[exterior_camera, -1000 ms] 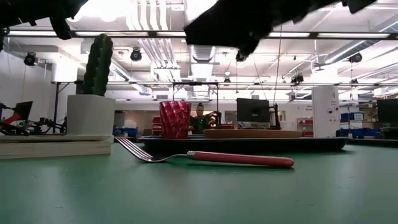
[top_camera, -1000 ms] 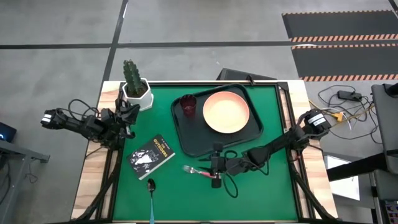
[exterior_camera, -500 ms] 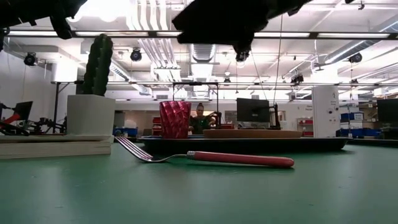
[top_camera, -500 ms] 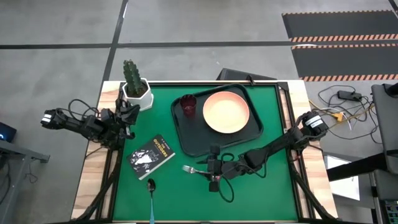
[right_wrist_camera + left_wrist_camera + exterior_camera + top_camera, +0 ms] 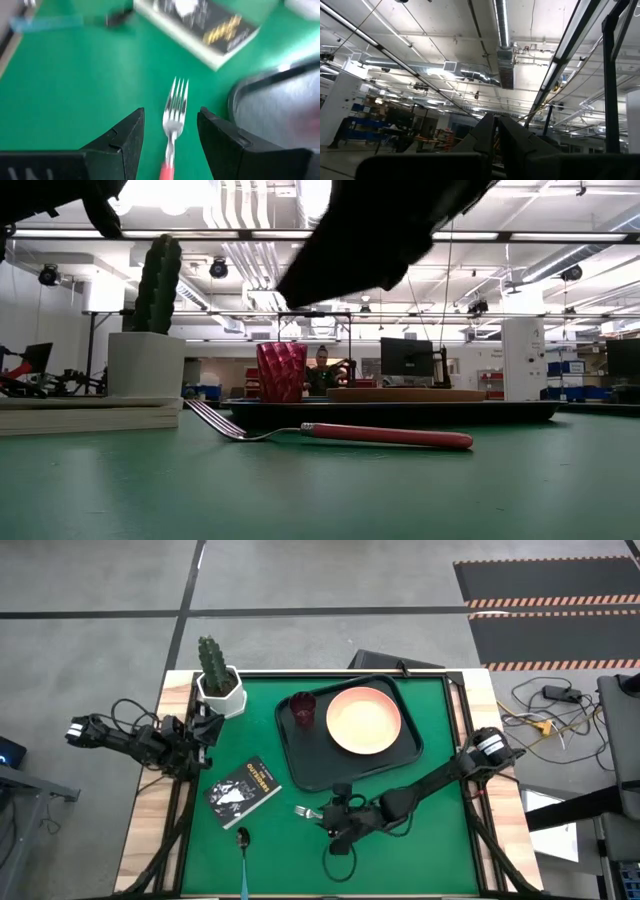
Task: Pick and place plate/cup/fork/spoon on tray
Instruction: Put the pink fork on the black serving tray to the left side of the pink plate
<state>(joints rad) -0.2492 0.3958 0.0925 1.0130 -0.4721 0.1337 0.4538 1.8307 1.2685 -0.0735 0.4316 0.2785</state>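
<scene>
Right claw (image 5: 169, 145) part open above the fork (image 5: 174, 112); the book's (image 5: 200, 30) yellow lettering is unreadable.

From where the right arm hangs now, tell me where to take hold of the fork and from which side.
Grip the fork at its pink handle, coming straight down from above. It lies flat on the green table, so only a top approach gets the fingers on both sides of the thin handle. The right tool is open and already lined up above it lengthwise, tines pointing ahead toward the book.
</scene>
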